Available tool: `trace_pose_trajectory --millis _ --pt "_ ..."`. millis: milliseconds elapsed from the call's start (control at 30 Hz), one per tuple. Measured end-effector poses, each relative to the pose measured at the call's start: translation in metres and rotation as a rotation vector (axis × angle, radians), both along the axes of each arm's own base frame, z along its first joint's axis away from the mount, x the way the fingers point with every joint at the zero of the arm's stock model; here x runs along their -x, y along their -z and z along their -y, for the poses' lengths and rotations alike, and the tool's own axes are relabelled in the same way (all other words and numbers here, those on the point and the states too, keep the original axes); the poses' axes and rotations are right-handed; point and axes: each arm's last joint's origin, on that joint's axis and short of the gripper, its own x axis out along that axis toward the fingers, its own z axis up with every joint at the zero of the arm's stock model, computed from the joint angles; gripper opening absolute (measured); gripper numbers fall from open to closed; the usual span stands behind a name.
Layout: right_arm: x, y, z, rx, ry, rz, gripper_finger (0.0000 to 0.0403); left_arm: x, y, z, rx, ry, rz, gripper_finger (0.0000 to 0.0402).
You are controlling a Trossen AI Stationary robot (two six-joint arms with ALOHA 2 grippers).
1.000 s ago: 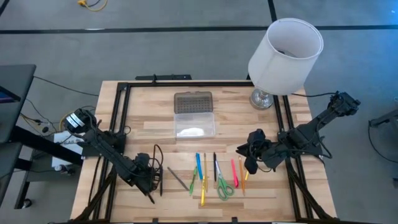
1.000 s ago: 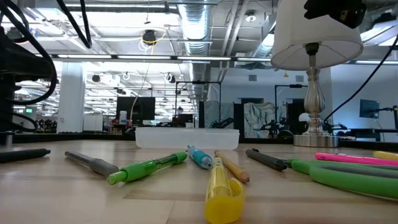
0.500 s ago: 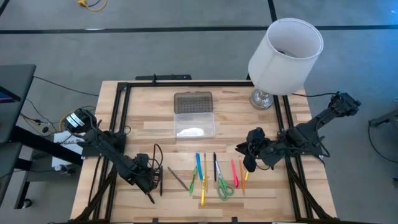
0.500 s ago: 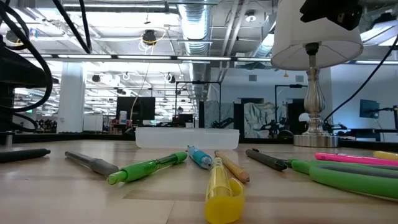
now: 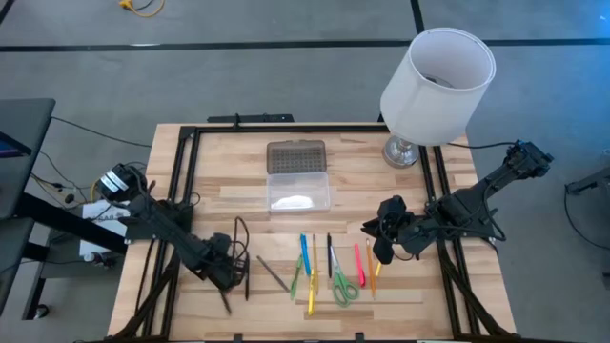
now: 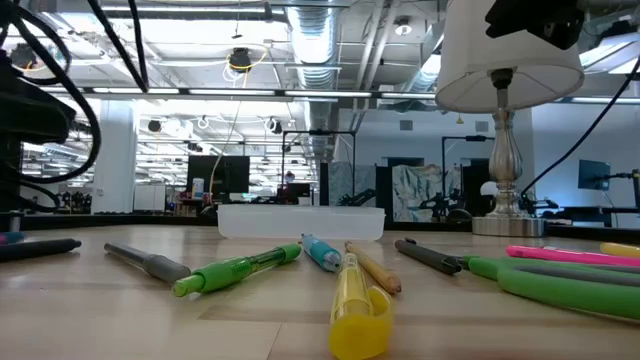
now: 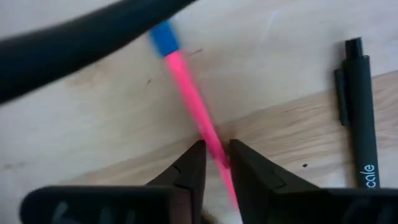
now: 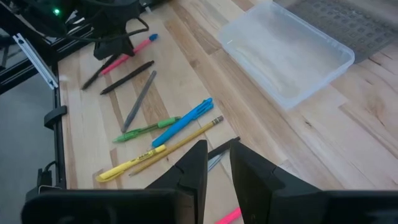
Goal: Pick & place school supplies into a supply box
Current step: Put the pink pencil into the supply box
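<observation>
Since a second ago, the left hand [image 7: 214, 163] has been pinched down onto a pink pen [image 7: 194, 106] with a blue cap; before that its jaws were noticeably wider, and in the high view the arm has been nudged slightly along the bench [image 5: 229, 195]. Everything else looks unmoved. The right hand [image 8: 214, 163] is parked above the pens on its own side, jaws only narrowly parted, nothing between them.

Right beside the left hand lies a black pen [image 7: 357, 118], close but not touched. Off toward the right arm, the rest of the supplies are lined up: a grey pen [image 8: 138, 99], a green marker [image 8: 144, 130], a blue pen [image 8: 184, 121], a yellow pencil [image 8: 180, 144] and a yellow highlighter [image 8: 129, 167]. Further out from both hands, the supply box [image 5: 297, 191] sits open, clear tray with the grey dotted lid [image 5: 295, 155] folded back.

What could go wrong: the pen is caught around its middle, but it could still droop or swivel once lifted, since a smooth round plastic barrel can roll between hard fingertips. If it hangs crooked, it could catch the tray's rim instead of dropping in. The black pen could also be knocked if the hand drifts sideways.

Materials: slick plastic barrels, a wooden pencil, glossy translucent box, bare wood-plank bench. All thin and round, so rolling is likely.
</observation>
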Motion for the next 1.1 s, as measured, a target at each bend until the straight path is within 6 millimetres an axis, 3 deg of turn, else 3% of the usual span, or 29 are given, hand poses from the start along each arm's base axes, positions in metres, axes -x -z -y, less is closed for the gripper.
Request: trace_pose_trajectory --millis 167,700,867,1100 --pt "0.0 0.0 0.0 0.012 -0.01 -0.002 0.0063 -0.005 0.0 -0.005 -0.003 0.059 0.002 0.0023" --pt "0.0 0.0 0.0 0.014 -0.008 -0.001 0.0063 -0.026 -0.001 -0.033 -0.055 0.204 0.01 0.001" --pt "0.0 0.0 0.0 0.014 -0.007 0.0 0.0063 -0.04 -0.006 -0.044 -0.209 0.232 0.083 0.0007" --pt "-0.001 0.0 0.0 0.007 -0.002 0.002 0.0063 -0.063 -0.025 -0.051 -0.211 0.323 0.135 0.0005"
